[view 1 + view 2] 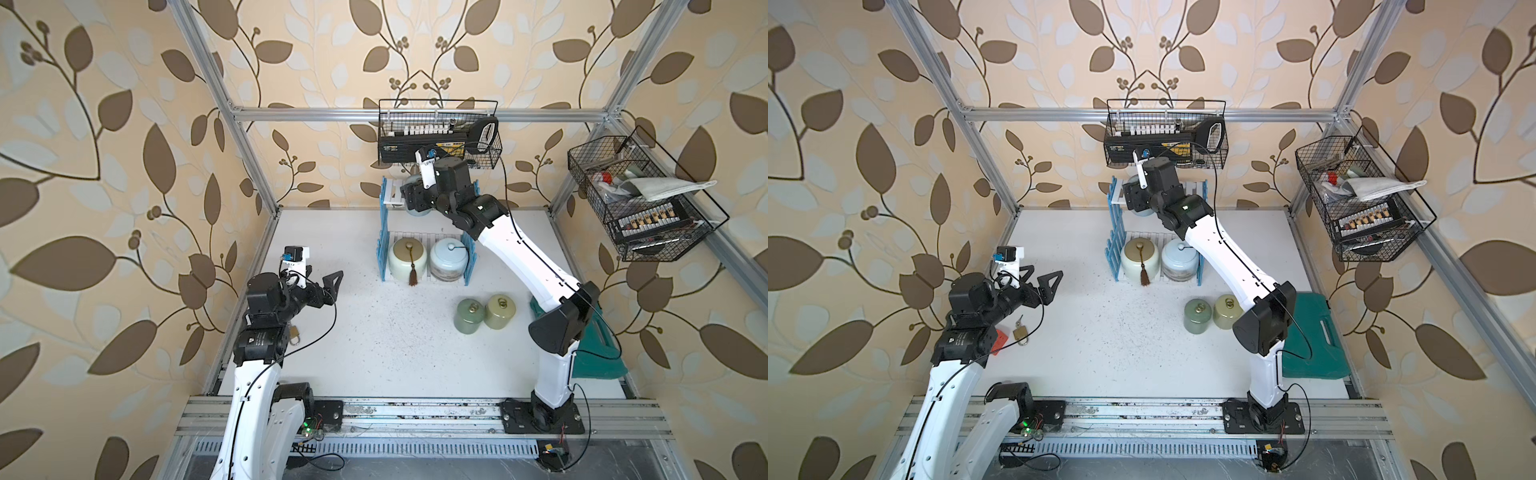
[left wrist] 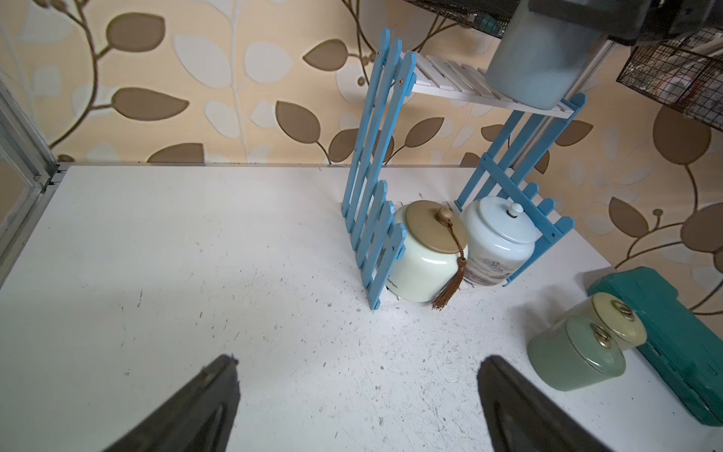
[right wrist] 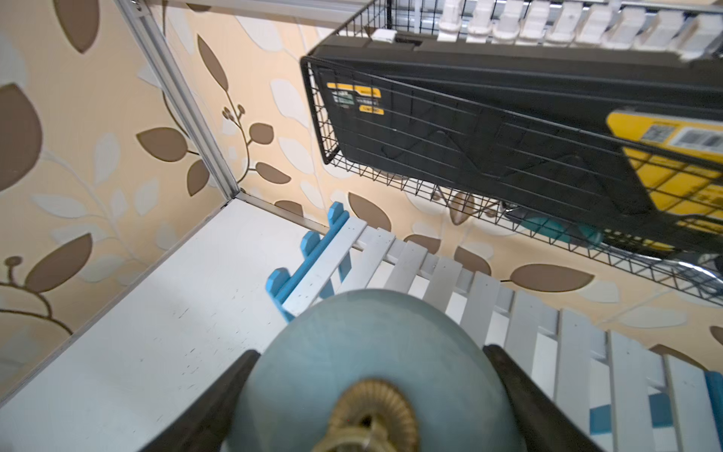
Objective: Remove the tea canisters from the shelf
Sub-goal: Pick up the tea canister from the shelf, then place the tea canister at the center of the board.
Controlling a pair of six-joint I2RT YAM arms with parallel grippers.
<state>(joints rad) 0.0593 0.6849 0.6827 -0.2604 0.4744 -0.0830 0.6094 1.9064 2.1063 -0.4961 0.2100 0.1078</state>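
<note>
Tea canisters stand in three places. The light blue canister (image 3: 352, 321) is on the upper tier of the shelf (image 2: 371, 176), at the middle of the desk's (image 1: 353, 332) far edge. The right gripper (image 3: 371, 352) clasps it from the side, one finger (image 3: 234, 383) pressed to each side below the ring lid. From the left wrist view its base (image 2: 540, 58) sits at the front edge of the top board; I cannot tell whether it rests there or is lifted.

On the lower tier, the cream canister (image 1: 406, 257) with its brown tassel and the white-blue canister (image 1: 448, 257) stand side by side, touching.

The dark green canister (image 1: 469, 316) and yellow-green canister (image 1: 500, 311) stand upright on the desk, touching, toward the right edge near a teal case (image 1: 1312, 332).

The left gripper (image 2: 358, 360) hangs over the left edge with jaws spread wide and nothing between them, a padlock (image 1: 1020, 332) lying near it.
</note>
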